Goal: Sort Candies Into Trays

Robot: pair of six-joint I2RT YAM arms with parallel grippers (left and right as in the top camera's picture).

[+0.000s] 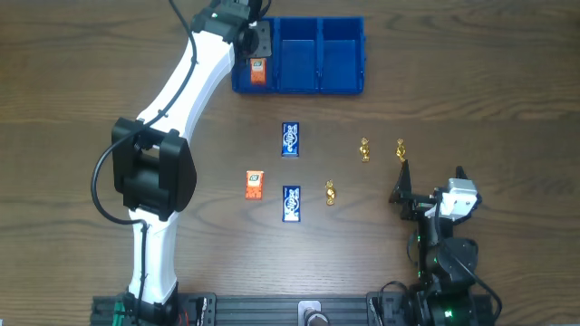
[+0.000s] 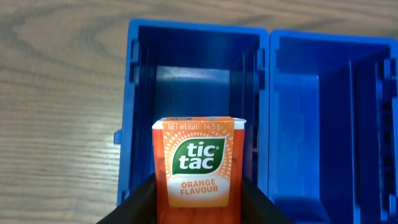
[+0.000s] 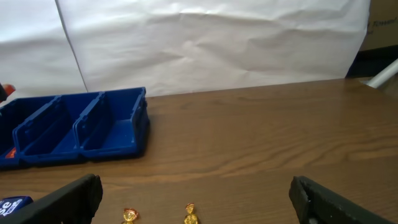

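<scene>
The left arm is stretched far across the table, its gripper [image 2: 199,200] clamped on an upright orange candy box [image 2: 199,162] over the end compartment of the blue tray [image 2: 263,93]. Back toward its base lie another orange box [image 1: 255,185], two blue packets [image 1: 290,139] and gold candies [image 1: 331,192]. The right gripper [image 3: 196,202] sits spread wide, well apart.

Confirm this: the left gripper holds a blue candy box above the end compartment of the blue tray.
Wrong colour: the left gripper holds an orange candy box above the end compartment of the blue tray, as the left wrist view shows.
</scene>
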